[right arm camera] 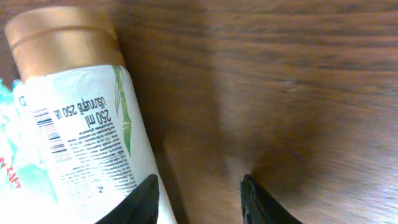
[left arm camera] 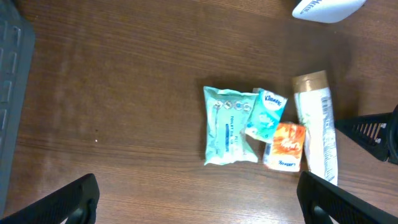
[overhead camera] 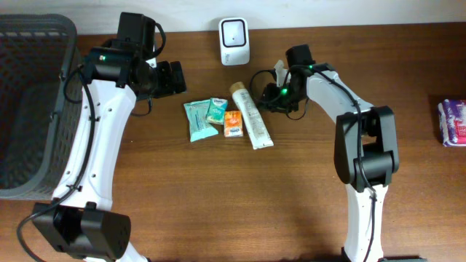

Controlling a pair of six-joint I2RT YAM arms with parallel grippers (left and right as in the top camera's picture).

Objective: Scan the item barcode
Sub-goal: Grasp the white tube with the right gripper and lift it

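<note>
Task is only getting started, by my read: nothing is lifted and nothing is facing the scanner (overhead camera: 234, 41), which is standing at the far edge of the table (overhead camera: 291, 189). The tube (overhead camera: 252, 116) with the gold cap is lying flat, just right of the orange packet (overhead camera: 233, 124), tissue pack (overhead camera: 216, 110) and teal wipes pack (overhead camera: 198, 121).

The right gripper (overhead camera: 277, 96) is sitting low just beside the tube's cap end. In the right wrist view its fingers (right arm camera: 146, 202) are standing partly apart with only bare wood between them. One finger is at the tube's edge, touching or not I cannot tell, so it is gripping nothing. The barcode (right arm camera: 51, 134) is showing on the tube's label, facing up.

The left gripper (overhead camera: 173, 78) is hovering left of the items, jaws wide apart and empty.

Left to do, I'm guessing: getting the jaws around the tube, lifting it, turning the barcode toward the scanner. The other three items are lying flat as well. The basket (overhead camera: 44, 22) and the purple pack (overhead camera: 453, 122) are sitting off to the sides.
</note>
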